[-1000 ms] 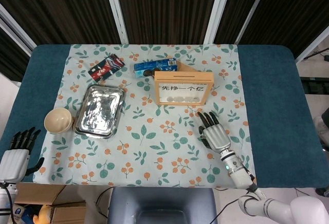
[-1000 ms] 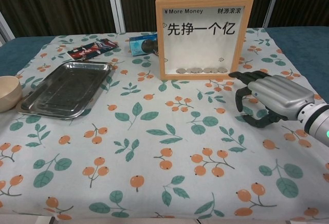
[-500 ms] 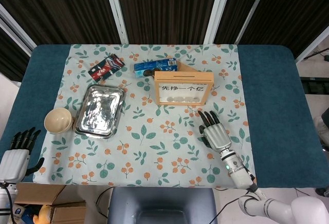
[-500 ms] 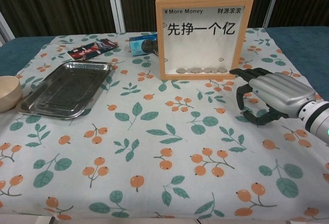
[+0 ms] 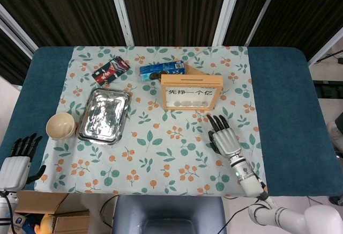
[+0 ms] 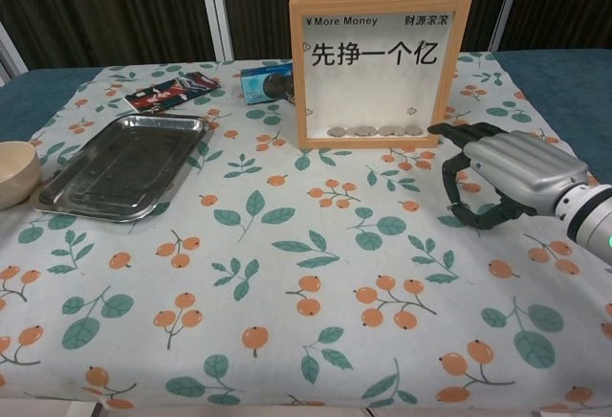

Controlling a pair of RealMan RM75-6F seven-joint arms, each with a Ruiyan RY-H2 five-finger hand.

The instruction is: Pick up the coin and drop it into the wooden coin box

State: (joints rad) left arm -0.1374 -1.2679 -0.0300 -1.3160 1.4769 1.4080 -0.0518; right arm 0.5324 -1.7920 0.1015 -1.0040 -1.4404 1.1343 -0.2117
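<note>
Right hand (image 6: 507, 173): I hold it low over the worktop (image 5: 278, 110), palm down, fingers spread and curved toward the cloth, thumb and index finger closed in a pinch. It sits just off the right front corner of the wooden coin box (image 6: 381, 68), toward the worktop's near edge, because I judge the loose coin lies there.
Coin to pick up: I cannot make it out in either view; it may be hidden between my thumb and index finger.
Coins in box (image 6: 375, 131): a row rests along the bottom behind the clear front, so the box is upright and loads from the top.
Box position: centre of the worktop, toward the far edge, front facing me.
Left hand (image 5: 16, 164): parked off the near left corner of the worktop, fingers extended, empty, clear of the work.
Step in hand: closing the pinch and starting to lift, as I judge it.
</note>
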